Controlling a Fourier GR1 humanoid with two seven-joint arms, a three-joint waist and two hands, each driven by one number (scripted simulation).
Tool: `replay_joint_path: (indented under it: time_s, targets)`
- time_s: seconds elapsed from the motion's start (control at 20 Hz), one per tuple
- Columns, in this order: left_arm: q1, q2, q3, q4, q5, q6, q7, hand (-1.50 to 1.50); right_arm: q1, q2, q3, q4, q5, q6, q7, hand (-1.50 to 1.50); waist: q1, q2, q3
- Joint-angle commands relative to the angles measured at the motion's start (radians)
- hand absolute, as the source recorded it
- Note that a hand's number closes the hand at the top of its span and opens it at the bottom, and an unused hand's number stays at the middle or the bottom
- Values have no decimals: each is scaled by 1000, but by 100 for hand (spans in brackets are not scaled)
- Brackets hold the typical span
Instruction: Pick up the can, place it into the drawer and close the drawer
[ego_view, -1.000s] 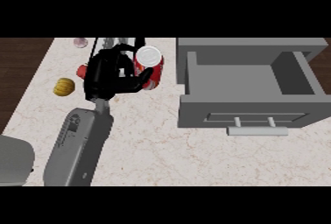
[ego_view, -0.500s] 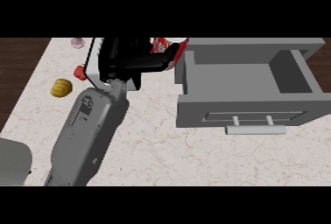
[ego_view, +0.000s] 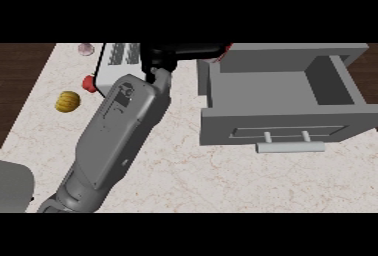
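Red can (ego_view: 226, 48) in hand (ego_view: 181, 52), nr drawer (ego_view: 280, 118)

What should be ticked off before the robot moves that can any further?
1. Can held in left hand: ok, a red sliver shows beside the curled fingers.
2. Drawer open: ok.
3. Room inside the drawer: ok, nothing shows in it.
4. Can over the opening: not ok, it is at the far left corner.
5. Handle unblocked: ok.
6. Right hand: cannot tell, out of view.

Drawer (ego_view: 280, 120) set at counter (ego_view: 184, 165) right; can (ego_view: 226, 48) held in left hand (ego_view: 181, 51) at its back-left corner; round item (ego_view: 67, 101) far left.
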Motion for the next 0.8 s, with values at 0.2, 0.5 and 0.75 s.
replay_joint_path:
  time_s: [0.2, 0.5, 0.75]
  targets:
    - [-237, 0, -5, 252, 81, 46, -54, 150, -62, -26, 5, -1, -1, -56, 33, -150, -11, 4, 0]
    - [-316, 0, -111, 371, 222, 127, -125, 150, -33, -10, 12, -29, -13, -21, 42, -150, -35, 6, 1]
    - [-327, 0, -201, 410, 328, 140, -169, 150, -62, -2, 56, -52, 38, -53, 60, -150, -36, 7, 0]
